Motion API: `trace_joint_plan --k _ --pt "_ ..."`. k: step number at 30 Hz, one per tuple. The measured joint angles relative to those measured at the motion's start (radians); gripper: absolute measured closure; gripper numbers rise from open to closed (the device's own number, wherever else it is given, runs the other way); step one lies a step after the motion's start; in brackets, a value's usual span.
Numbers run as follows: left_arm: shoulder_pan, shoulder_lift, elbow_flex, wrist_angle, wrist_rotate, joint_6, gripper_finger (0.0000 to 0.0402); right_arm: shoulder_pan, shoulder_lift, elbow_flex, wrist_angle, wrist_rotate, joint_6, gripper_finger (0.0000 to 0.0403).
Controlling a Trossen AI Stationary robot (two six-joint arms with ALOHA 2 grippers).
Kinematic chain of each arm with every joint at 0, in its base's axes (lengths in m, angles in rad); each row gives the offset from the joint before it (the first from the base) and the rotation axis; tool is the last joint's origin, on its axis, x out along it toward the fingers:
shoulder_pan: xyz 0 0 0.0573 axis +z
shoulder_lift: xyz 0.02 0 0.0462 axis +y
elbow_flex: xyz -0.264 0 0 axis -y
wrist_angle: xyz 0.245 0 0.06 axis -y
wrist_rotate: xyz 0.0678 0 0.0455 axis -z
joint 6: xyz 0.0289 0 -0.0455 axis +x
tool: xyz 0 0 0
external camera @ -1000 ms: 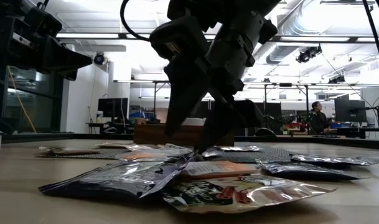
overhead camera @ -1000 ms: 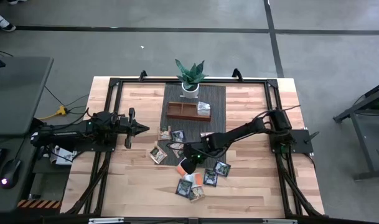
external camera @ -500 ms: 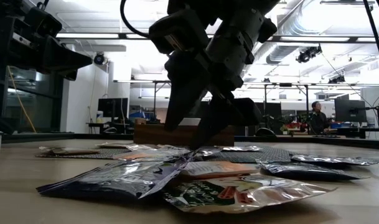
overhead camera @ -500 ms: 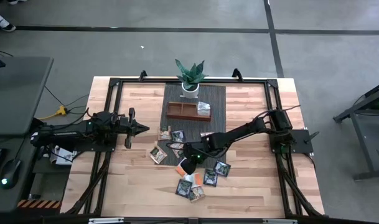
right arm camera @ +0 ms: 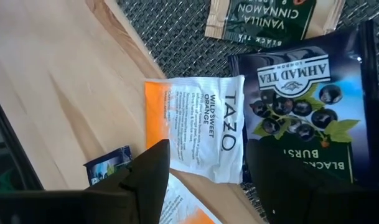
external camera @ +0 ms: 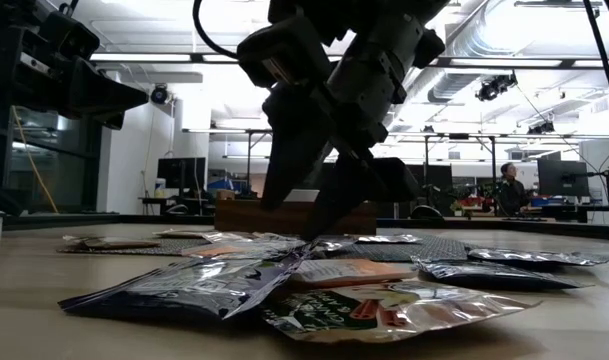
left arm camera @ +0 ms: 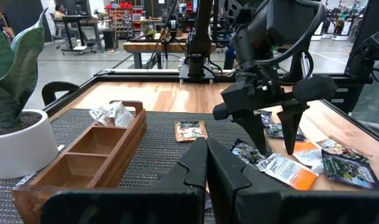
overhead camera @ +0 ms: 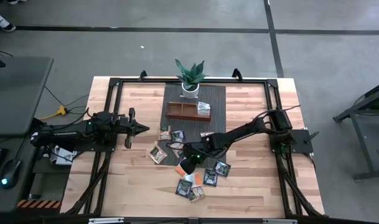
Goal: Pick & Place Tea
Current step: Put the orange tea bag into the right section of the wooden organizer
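Meanwhile, the right pincer (external camera: 304, 215) hangs over the scattered tea, jaws spread and holding nothing, straddling an orange-and-white sachet (right arm camera: 198, 134) on the bench (overhead camera: 127, 180). The pick looks about to start; next it likely must lower and close on that sachet. Roughly a dozen sachets lie loose mid-bench, an exact count unclear, and one more sits in the three-compartment tray (left arm camera: 89, 158). The left pincer (overhead camera: 142, 129) waits aside, fingers together, empty.
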Motion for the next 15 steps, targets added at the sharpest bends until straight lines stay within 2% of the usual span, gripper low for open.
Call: trace_joint_plan --k 15 --pt "0.0 0.0 0.0 0.0 0.0 0.0 0.0401 0.006 0.039 0.001 0.054 0.015 0.004 0.0202"
